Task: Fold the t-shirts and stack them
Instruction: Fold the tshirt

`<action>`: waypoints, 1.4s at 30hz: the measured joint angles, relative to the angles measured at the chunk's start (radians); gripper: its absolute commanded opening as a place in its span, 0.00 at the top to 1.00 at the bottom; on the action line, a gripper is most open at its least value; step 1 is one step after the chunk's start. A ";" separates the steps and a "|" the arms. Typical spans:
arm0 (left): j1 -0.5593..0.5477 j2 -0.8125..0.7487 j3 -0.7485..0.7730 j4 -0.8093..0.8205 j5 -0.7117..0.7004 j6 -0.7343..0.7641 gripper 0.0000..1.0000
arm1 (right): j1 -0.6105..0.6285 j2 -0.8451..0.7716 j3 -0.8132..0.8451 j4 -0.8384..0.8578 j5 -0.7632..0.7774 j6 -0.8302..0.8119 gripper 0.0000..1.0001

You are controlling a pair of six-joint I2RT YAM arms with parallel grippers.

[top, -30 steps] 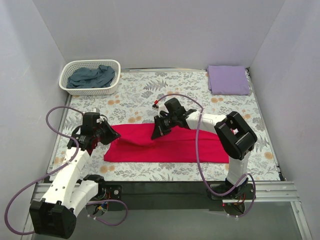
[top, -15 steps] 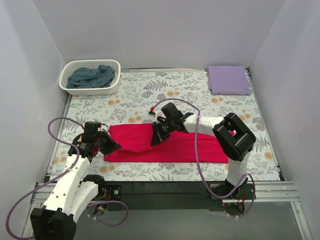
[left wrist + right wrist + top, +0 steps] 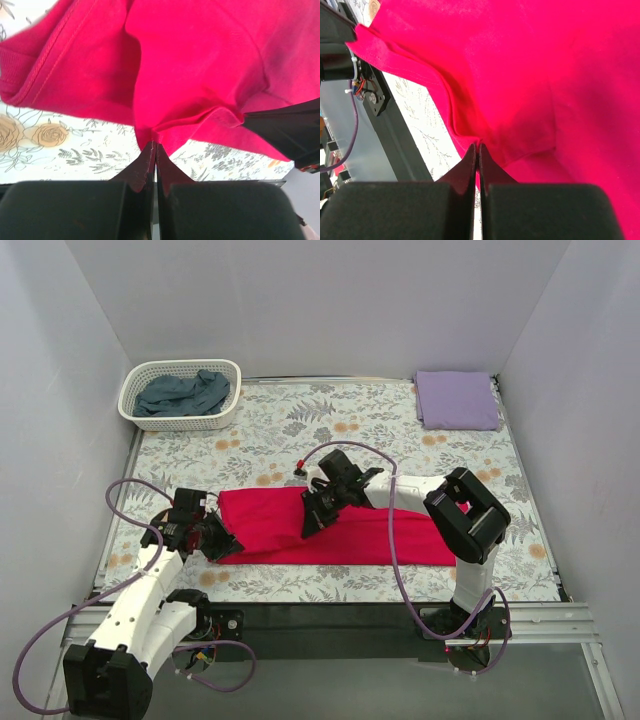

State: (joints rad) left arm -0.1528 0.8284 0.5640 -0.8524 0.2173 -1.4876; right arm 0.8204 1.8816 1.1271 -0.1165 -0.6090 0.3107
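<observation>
The crimson red t-shirt (image 3: pixel 390 530) lies as a long folded band across the middle of the floral table. My left gripper (image 3: pixel 226 543) is shut on its left end, seen in the left wrist view (image 3: pixel 154 144) pinching a cloth fold. My right gripper (image 3: pixel 310 523) is shut on the shirt's upper layer near the middle; the right wrist view (image 3: pixel 478 146) shows the jaws closed on red cloth (image 3: pixel 530 75). The lavender t-shirt (image 3: pixel 456 399) lies folded at the back right. The slate blue-grey t-shirt (image 3: pixel 185 393) is crumpled in the basket.
A white plastic basket (image 3: pixel 130 390) stands at the back left corner. The floral table covering (image 3: pixel 330 420) shows behind the red shirt. A black rail (image 3: pixel 330 620) runs along the near edge between the arm bases. Grey walls close in three sides.
Both grippers have moved toward the near edge, drawing the held red cloth forward. The shirt's left part has bunched into a raised fold between them.
</observation>
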 measured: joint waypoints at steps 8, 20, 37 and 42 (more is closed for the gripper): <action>0.000 -0.018 0.015 -0.056 0.019 0.029 0.98 | 0.000 -0.006 0.003 -0.047 0.002 -0.030 0.97; -0.002 -0.013 0.026 -0.111 0.065 0.059 0.95 | 0.000 -0.006 0.024 -0.129 0.004 -0.094 0.97; -0.002 0.157 0.066 0.093 -0.060 0.078 1.00 | 0.000 -0.005 0.048 -0.145 0.081 -0.077 0.97; -0.002 0.214 0.061 0.174 -0.072 0.082 1.00 | 0.000 -0.006 0.047 -0.137 0.140 -0.061 0.97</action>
State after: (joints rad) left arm -0.1547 1.0428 0.6254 -0.6781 0.1455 -1.4052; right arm 0.8204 1.8759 1.1744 -0.2539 -0.4690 0.2497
